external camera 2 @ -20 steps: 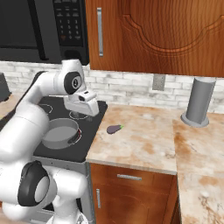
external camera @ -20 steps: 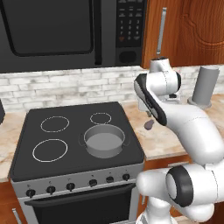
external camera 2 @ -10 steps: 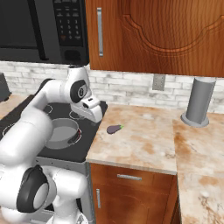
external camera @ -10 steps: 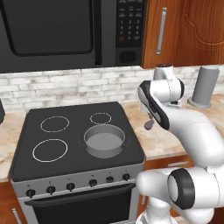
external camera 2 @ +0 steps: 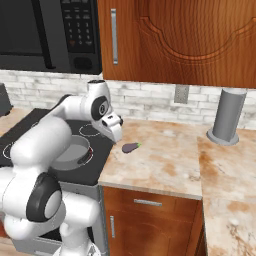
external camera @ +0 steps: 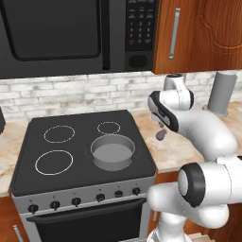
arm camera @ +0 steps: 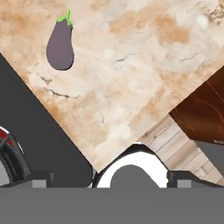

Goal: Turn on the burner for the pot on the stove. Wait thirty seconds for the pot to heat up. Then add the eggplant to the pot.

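The grey pot stands on the front right ring of the black stove. A red glow shows at the pot's rim. The small purple eggplant lies on the counter just right of the stove. My gripper hangs above the counter between the stove's edge and the eggplant, apart from it. In the hand view the eggplant lies at the upper left, its green stem pointing away. The two fingertips stand wide apart, so the gripper is open and holds nothing.
A tall grey cylinder stands at the back right of the marble counter. The black microwave hangs over the stove, with wooden cabinets beside it. Black knobs line the stove's silver front strip.
The arm has swung right from over the stove's right edge toward the counter, bringing the gripper closer to the eggplant. Pot and eggplant have stayed in place.
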